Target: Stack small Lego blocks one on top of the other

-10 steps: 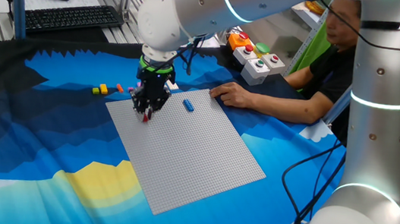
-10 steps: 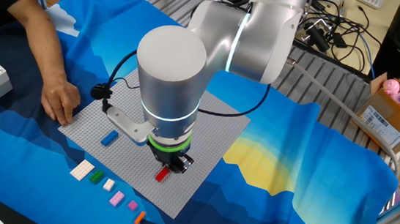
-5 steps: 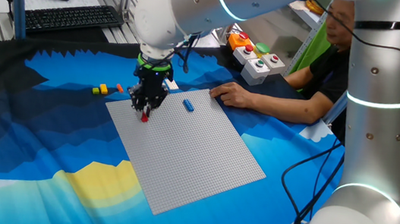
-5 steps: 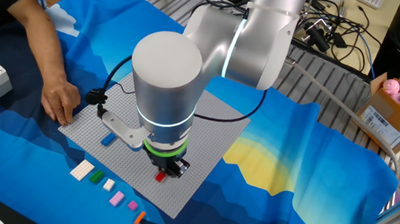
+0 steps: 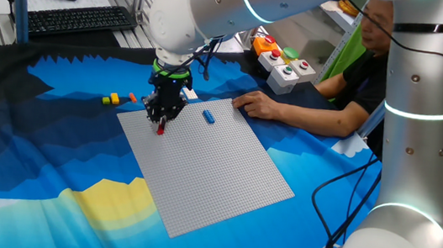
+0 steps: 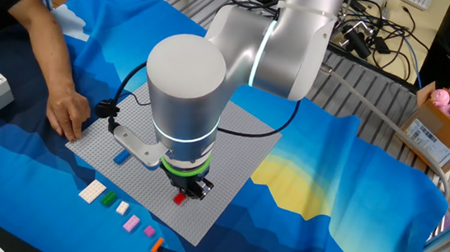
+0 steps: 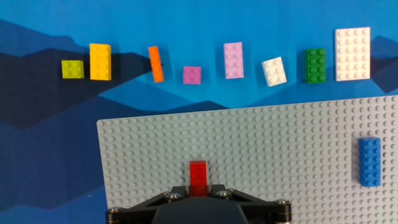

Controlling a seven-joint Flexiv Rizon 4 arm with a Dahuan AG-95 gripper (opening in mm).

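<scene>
Between fingertips of gripper [image 7: 198, 194]: red block [image 7: 198, 175], apparently pinched, low over grey baseplate [image 7: 280, 137] — likely seating it as stack base. Blue block [image 7: 369, 161] on plate, off to side. Remaining blocks lined up on blue cloth [image 7: 37, 155] beyond plate edge. Person's hand [image 5: 258, 105] rests at far corner.

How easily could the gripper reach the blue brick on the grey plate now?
Probably not yet: its jaws seem shut on the red brick. Otherwise the blue brick lies uncovered on the baseplate.
</scene>
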